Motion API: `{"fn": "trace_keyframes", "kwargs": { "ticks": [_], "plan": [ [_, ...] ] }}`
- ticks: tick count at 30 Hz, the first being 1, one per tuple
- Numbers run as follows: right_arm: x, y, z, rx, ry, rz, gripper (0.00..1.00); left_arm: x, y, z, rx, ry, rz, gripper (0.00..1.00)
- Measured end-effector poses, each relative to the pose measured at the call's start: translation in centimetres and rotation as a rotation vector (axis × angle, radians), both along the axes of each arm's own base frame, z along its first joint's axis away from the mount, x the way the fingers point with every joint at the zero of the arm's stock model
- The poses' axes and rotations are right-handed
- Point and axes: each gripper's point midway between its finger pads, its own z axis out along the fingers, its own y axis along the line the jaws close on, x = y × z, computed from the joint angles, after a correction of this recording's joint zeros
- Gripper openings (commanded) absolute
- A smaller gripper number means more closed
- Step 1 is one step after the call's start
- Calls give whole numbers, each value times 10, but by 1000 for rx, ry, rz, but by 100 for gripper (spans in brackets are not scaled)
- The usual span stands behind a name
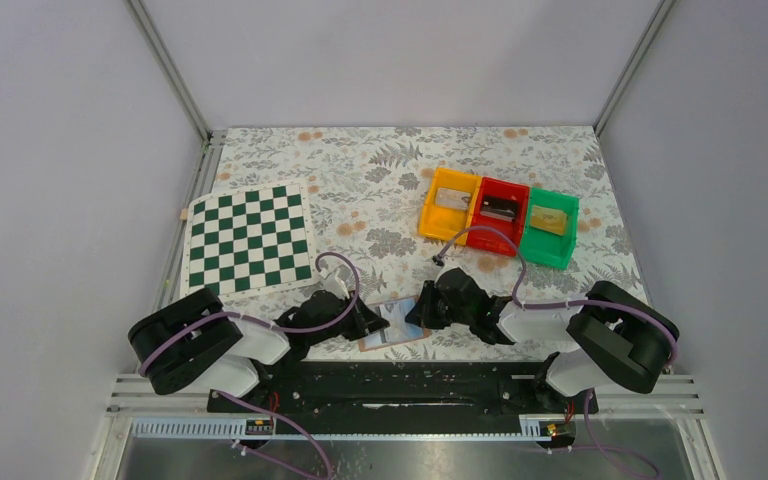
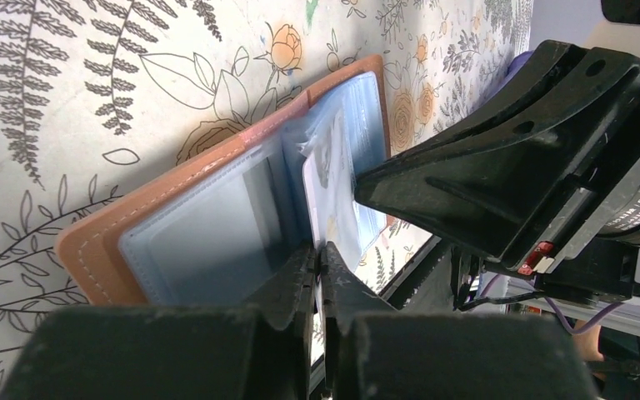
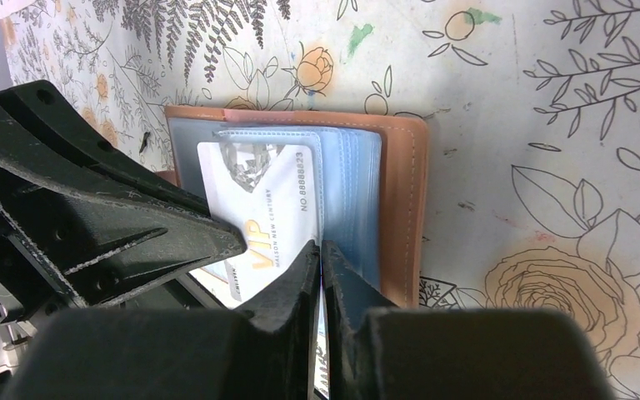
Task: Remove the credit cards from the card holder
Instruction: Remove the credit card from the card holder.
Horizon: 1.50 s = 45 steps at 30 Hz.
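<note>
Open holder point(image 1: 394, 326) lies face up at the worktop's point(image 1: 380, 180) near edge, between the arm bases. Its long axis runs along that edge, slightly skewed, with the spine pointing toward the far edge.

Left end effector point(image 2: 318, 275) and right end effector point(image 3: 321, 275) are both pinched closed at the card and sleeve in its middle; I can't tell which layer.

White card point(image 3: 258, 200) sits in its sleeve point(image 3: 350, 192).

My call: anchor with one side and draw the card straight along the sleeve, slowly.

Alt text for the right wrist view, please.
An open tan card holder lies on a floral tablecloth, a white VIP card in its clear sleeve. The right claw is shut at the card and sleeve in the holder's middle; the left claw fills the left side.
</note>
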Motion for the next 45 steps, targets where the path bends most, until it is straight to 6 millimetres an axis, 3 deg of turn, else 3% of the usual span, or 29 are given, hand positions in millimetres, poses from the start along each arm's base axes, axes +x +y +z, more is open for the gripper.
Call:
{"fn": "trace_keyframes", "kwargs": {
  "ticks": [2,5,6,9,29,37,41,45],
  "plan": [
    [0,0,0,1,2,0,11,0,0,0,-3,2,-2,2],
    [0,0,0,1,2,0,11,0,1,2,-23,6,-3,15],
    [0,0,0,2,2,0,11,-1,3,2,-29,12,-2,15],
    [1,0,-1,4,2,-1,11,-5,11,-3,-36,41,-4,0],
    [1,2,-1,26,12,11,10,-7,11,2,-64,29,-29,0],
    [6,8,-1,65,16,7,10,-7,9,-4,-54,44,-47,10],
    [6,7,-1,66,16,6,9,-7,6,-1,-70,36,-56,21],
    [6,7,-1,66,16,6,9,-7,4,2,-83,29,-60,0]
  ]
}}
